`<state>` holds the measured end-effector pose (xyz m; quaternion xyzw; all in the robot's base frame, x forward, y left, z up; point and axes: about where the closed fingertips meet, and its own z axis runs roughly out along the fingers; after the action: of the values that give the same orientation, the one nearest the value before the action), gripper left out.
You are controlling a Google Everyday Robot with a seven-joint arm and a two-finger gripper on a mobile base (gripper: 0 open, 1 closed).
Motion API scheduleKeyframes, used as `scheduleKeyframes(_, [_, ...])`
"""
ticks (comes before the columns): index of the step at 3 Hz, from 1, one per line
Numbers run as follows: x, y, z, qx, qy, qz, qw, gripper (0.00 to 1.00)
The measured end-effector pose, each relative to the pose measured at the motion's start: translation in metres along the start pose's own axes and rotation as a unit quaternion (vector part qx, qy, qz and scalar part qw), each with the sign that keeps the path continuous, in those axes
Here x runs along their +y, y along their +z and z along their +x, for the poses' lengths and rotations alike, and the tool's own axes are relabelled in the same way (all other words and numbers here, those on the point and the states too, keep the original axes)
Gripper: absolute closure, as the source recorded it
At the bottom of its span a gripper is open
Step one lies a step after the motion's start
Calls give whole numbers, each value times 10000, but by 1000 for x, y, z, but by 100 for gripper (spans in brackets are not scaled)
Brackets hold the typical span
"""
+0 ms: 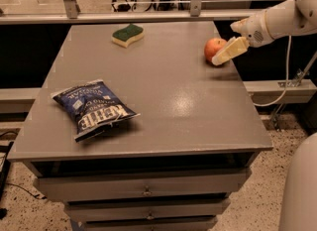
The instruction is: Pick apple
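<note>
Starting at the front, three grey drawers sit under the table, much nearer to the camera than the apple. A big white rounded part fills the bottom right corner, also much nearer than the apple.

On the grey table top, a blue chip bag lies flat. It is well apart from the apple, nearer than it and off to its left in the view. The bag has white letters on it and lies at a slant.

The apple is small, round and red-orange. It sits on the table top close to the right edge, toward the far corner. The gripper is just beside the apple on its right side. A cream-coloured part of it slants down across the apple's right edge. It may be touching the apple, but I cannot tell for sure. The gripper is spread wide. The white arm goes from the gripper up and to the right of the apple, out past the table edge.

A green and yellow sponge lies on the table to the left of the apple and a bit farther back, well apart from it. Behind the apple, past the far table edge, a metal rail runs across.
</note>
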<state>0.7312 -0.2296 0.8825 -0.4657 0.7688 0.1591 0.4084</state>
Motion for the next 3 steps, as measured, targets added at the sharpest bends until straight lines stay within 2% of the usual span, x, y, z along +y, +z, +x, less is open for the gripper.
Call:
scheduleKeyframes(2, [-8,18,10,-206,169,-110,9996,1])
scheduleKeyframes(3, [10,22,7,-269,200,-441,9985,28])
